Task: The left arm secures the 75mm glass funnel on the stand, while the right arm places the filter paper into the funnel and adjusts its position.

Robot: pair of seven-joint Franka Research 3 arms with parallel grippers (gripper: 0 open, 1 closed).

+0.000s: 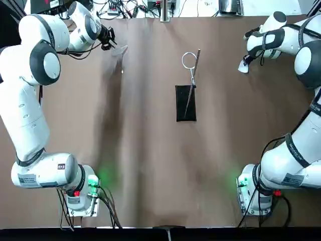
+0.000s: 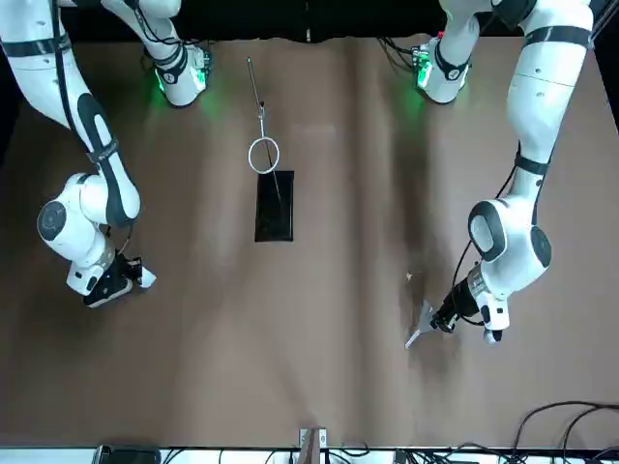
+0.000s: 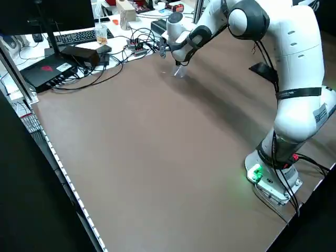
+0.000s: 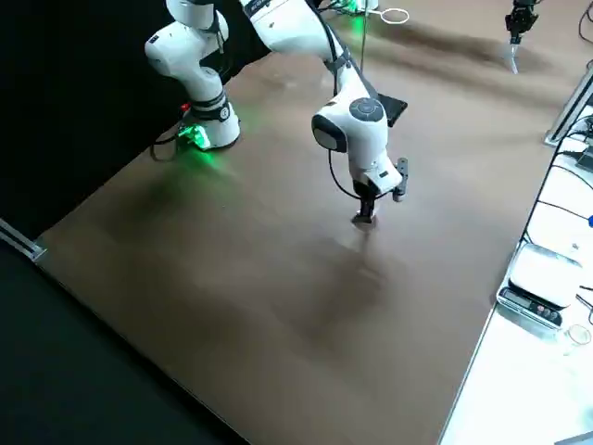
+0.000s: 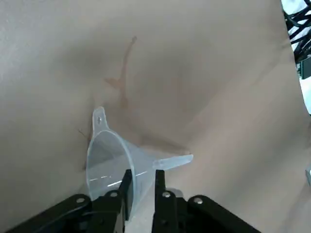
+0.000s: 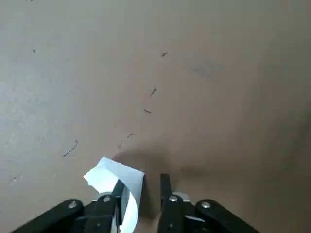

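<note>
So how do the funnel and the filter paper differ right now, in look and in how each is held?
The funnel is a clear cone with a stem and a small tab; the filter paper is opaque, white and curled open. The left gripper pinches the funnel across its cone, while the paper lies against one finger of the right gripper, whose fingers show a gap. What they share: both are far from the stand, one out to each side of it.

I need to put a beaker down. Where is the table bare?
Bare: the wide stretch between the stand and the two arm bases. Occupied: far corners, where the left gripper holds the funnel and the right gripper the filter paper.
</note>
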